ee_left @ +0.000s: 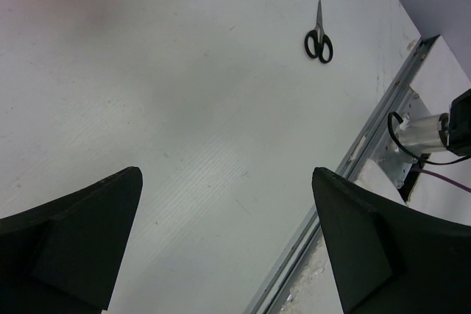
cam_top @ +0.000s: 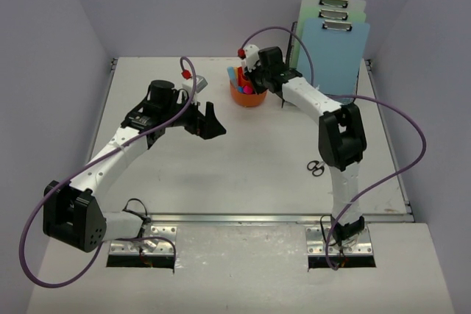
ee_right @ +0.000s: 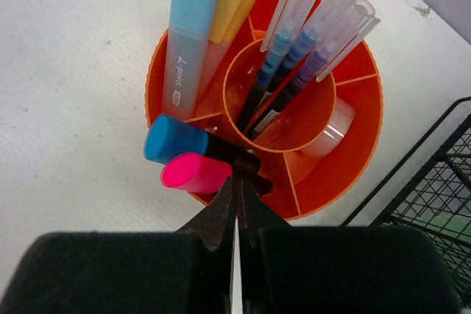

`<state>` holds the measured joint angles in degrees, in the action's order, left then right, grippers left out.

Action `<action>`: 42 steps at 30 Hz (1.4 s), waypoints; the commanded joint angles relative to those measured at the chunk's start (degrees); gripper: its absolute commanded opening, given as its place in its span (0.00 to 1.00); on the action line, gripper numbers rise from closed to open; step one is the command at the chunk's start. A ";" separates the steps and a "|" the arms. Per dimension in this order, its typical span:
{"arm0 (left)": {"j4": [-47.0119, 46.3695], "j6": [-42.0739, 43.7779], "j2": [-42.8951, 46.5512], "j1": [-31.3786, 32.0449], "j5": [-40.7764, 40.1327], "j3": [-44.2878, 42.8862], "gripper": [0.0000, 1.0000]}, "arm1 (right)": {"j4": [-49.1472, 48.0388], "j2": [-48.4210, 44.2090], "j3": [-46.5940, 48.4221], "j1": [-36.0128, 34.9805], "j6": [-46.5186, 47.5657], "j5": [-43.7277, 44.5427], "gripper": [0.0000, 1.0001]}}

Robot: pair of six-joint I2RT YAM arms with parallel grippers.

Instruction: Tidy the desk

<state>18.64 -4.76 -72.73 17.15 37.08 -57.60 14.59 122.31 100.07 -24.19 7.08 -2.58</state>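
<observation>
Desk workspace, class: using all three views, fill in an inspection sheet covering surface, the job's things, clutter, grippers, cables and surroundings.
Surface: white desk, flat, no spill seen.
Job's things: orange organizer at the back holds three pens in its centre cup and highlighters in outer compartments; clipboards stand in the black wire rack.
Clutter: black scissors lie loose near the right arm.
Grippers: left gripper open over bare desk, holding nothing; right gripper shut, tips beside the pink highlighter.
Cables: purple cables loop from both arms.
Surroundings: lavender walls; nothing else seen.
</observation>
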 commanded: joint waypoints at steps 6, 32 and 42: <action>-1.41 0.64 1.89 -0.71 0.10 -0.14 1.00 | -1.49 2.67 0.92 -1.30 0.89 1.38 0.00; -1.49 0.81 2.15 -1.08 0.27 0.46 1.00 | -4.27 -1.85 5.95 -2.32 -11.04 -14.82 0.04; 2.01 7.55 4.55 -1.15 0.01 0.56 1.00 | 30.01 -15.20 2.86 10.53 21.63 -31.32 0.60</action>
<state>19.96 -1.87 -71.04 16.75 36.91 -57.17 26.12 117.03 103.50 -21.23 7.48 -22.13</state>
